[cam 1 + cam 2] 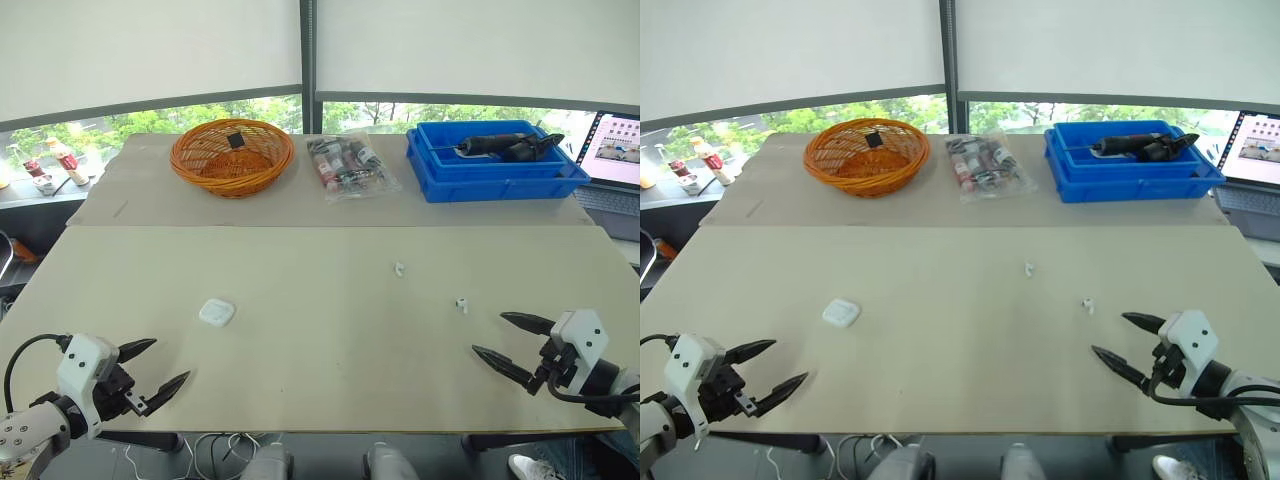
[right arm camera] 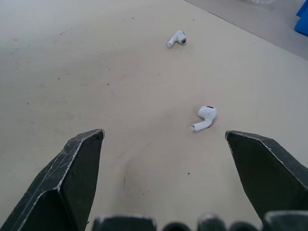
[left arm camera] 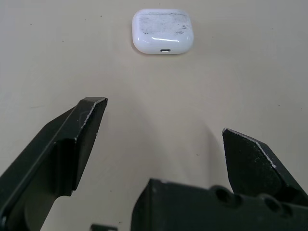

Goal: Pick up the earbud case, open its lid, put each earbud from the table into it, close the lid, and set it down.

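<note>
Probably the earbud case (image 1: 216, 312) is light, hard and slippery; pinch across its rounded edges. Left gripper (image 1: 171, 360) and right gripper (image 1: 488, 333) both gape apart, empty.

The laptop (image 1: 612, 150) is cut by the right edge of the head view, and the black thing (image 1: 235, 141) in the orange basket (image 1: 230, 184) and the contents of the clear bag (image 1: 347, 168) are too small to name — the farther earbud (image 1: 399, 268) and the nearer earbud (image 1: 461, 304) are only white specks there.
</note>
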`<move>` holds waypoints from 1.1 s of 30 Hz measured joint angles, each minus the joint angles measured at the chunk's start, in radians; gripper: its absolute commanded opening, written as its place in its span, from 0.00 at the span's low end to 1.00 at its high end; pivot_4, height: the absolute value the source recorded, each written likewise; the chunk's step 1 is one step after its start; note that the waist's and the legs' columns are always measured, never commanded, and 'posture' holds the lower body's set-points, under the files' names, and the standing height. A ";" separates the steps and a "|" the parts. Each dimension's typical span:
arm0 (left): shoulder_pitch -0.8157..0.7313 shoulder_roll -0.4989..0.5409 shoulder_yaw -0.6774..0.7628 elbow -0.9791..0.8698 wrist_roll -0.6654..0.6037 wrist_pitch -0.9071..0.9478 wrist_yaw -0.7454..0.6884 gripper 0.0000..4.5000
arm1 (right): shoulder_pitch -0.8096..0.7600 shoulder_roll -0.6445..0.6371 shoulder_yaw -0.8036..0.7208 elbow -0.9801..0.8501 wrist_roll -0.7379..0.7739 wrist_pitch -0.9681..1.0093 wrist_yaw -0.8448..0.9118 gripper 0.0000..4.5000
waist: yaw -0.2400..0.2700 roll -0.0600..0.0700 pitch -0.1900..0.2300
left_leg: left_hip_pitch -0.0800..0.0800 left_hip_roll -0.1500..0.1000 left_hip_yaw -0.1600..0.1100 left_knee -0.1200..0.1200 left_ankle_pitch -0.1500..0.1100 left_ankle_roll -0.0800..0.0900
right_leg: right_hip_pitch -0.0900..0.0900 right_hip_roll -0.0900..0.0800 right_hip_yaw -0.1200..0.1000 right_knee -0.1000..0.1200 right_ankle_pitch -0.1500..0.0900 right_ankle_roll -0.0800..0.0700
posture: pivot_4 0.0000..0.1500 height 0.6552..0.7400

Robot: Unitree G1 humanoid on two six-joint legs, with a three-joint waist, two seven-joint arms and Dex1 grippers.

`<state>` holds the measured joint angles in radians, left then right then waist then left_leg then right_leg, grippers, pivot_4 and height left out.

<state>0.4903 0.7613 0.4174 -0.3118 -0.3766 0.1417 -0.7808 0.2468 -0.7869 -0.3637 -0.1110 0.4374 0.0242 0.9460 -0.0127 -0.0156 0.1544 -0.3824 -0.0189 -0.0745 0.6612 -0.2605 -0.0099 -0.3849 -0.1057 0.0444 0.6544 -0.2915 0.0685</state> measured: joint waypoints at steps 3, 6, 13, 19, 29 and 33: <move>-0.002 -0.005 0.012 0.000 -0.023 0.001 -0.027 1.00 | -0.005 0.000 -0.003 0.020 -0.003 -0.002 0.010 0.99 | 0.000 0.000 0.000 | 0.000 0.000 0.000 0.000 0.000 0.000 | 0.000 0.000 0.000 0.000 0.000 0.000 | 1.00 1.00; -0.001 -0.019 0.059 0.002 -0.115 -0.001 -0.106 1.00 | -0.008 0.000 -0.012 0.072 -0.013 -0.017 0.018 0.99 | 0.000 0.000 0.000 | 0.000 0.000 0.001 0.000 0.000 0.000 | 0.000 0.000 0.000 0.000 0.000 0.000 | 1.00 1.00; -0.007 -0.030 0.091 0.021 -0.132 0.006 -0.126 1.00 | -0.023 0.000 -0.013 0.102 -0.023 -0.035 0.053 0.99 | -0.001 0.000 0.000 | 0.000 0.000 0.001 0.000 0.000 0.000 | 0.000 0.000 0.000 0.000 0.000 0.000 | 1.00 1.00; -0.015 -0.041 0.102 0.036 -0.146 0.009 -0.150 1.00 | -0.039 0.000 -0.013 0.104 -0.028 -0.042 0.057 0.99 | 0.000 0.000 0.000 | 0.000 0.000 0.001 0.000 0.000 0.000 | 0.000 0.000 0.000 0.000 0.000 0.000 | 1.00 1.00; -0.048 -0.078 0.129 0.041 -0.180 0.058 -0.131 1.00 | -0.040 0.001 -0.013 0.103 -0.034 -0.047 0.052 0.99 | -0.001 0.000 0.000 | 0.000 0.000 0.001 0.000 0.000 0.000 | 0.000 0.000 0.000 0.001 0.000 0.000 | 1.00 1.00; -0.065 -0.093 0.129 0.035 -0.180 0.075 -0.122 1.00 | -0.053 0.008 -0.013 0.100 -0.033 -0.040 0.032 0.99 | -0.001 0.000 0.000 | 0.000 0.000 0.001 0.000 0.000 0.000 | 0.000 0.000 0.000 0.001 0.000 0.000 | 1.00 1.00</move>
<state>0.4251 0.6687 0.5463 -0.2767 -0.5567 0.2165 -0.9033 0.1939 -0.7787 -0.3766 -0.0110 0.4049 -0.0158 0.9782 -0.0132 -0.0159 0.1545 -0.3819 -0.0190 -0.0737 0.6613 -0.2605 -0.0099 -0.3847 -0.1058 0.0442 0.6550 -0.2915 0.0685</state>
